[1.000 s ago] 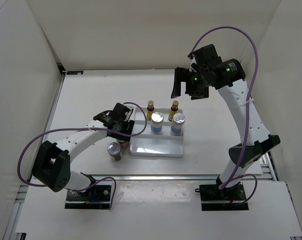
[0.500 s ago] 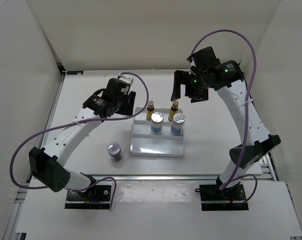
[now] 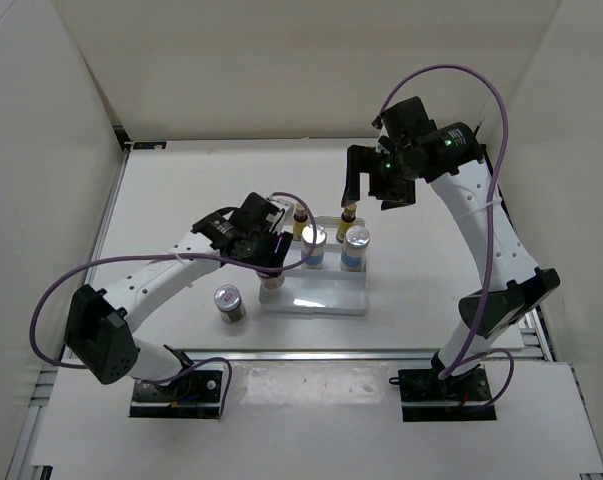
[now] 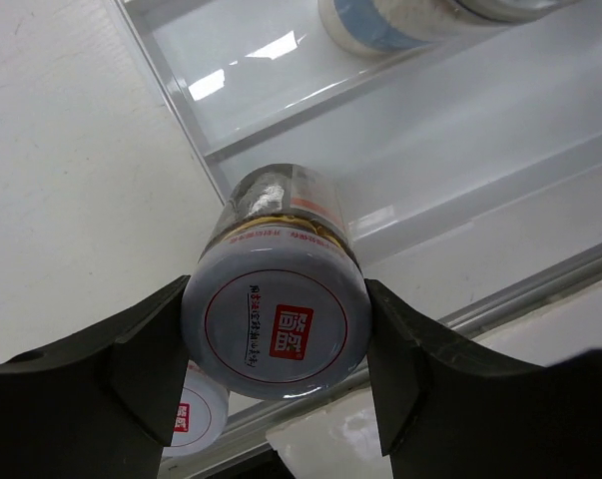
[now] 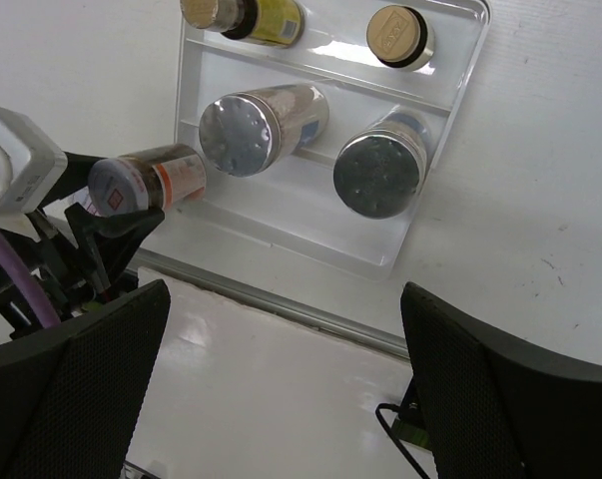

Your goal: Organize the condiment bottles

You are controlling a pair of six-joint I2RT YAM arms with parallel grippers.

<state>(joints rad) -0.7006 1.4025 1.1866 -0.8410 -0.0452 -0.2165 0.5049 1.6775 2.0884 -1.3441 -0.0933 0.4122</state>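
A short jar (image 4: 276, 319) with a silver lid and red label is clamped between the fingers of the left gripper (image 4: 276, 344) at the left edge of the white tray (image 3: 321, 300), low in the centre of the overhead view; whether it rests on the tray cannot be told. A second jar (image 3: 229, 302) is seen on the table (image 3: 181, 190) lower left of the tray, while two blue bottles (image 3: 313, 243) and, above them, two yellow bottles (image 3: 301, 220) are lined up inside it. The right gripper (image 3: 373, 185) is held above the tray's upper right, its fingers spread wide around nothing.
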